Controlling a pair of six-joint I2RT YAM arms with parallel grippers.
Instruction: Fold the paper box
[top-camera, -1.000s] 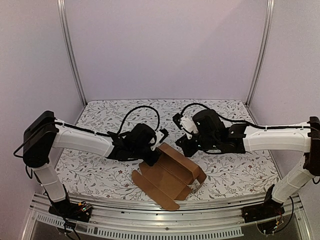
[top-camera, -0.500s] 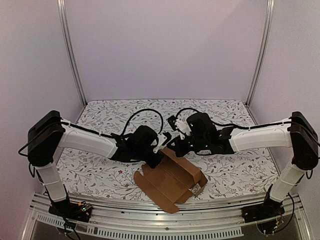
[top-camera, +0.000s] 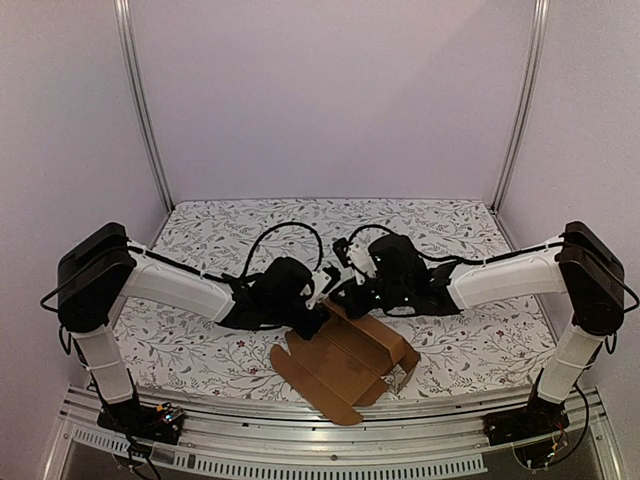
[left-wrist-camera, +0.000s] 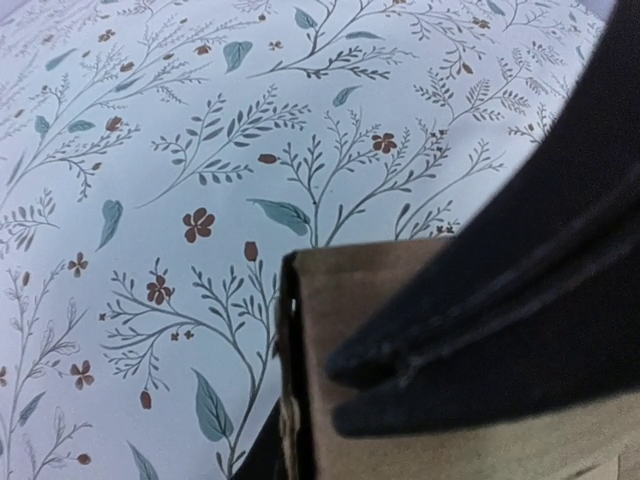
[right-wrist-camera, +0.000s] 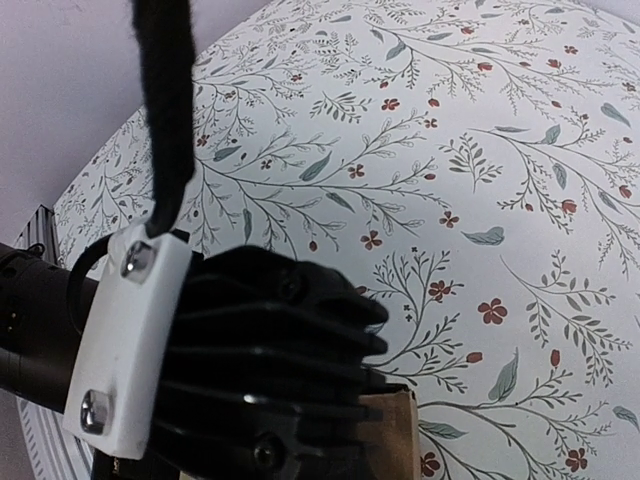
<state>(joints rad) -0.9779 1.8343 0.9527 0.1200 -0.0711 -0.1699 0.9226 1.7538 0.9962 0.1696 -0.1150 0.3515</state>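
Top external: right gripper (top-camera: 345, 296) has come leftward since a second ago and now sits just beside left gripper (top-camera: 318, 318), both at the far left corner of the box (top-camera: 345, 365). The right forearm lies further left across the table (top-camera: 230, 225); its shoulder link stands more upright.

Box: brown, half-formed, near the front edge at centre, far wall raised, near flaps flat; turned slightly from before.

Left jaws: one finger (left-wrist-camera: 520, 270) lies across the box (left-wrist-camera: 340, 290) edge; whether they pinch it, cannot tell.

Right jaws: together; what they touch is hidden.

Surroundings: floral cloth over the table, metal rail (top-camera: 300, 455) in front, black cable (right-wrist-camera: 165, 100) looping over each wrist.

Obstruction: right wrist view is blocked at lower left by the left arm's wrist housing (right-wrist-camera: 260, 370), with only a box (right-wrist-camera: 392, 440) corner showing.
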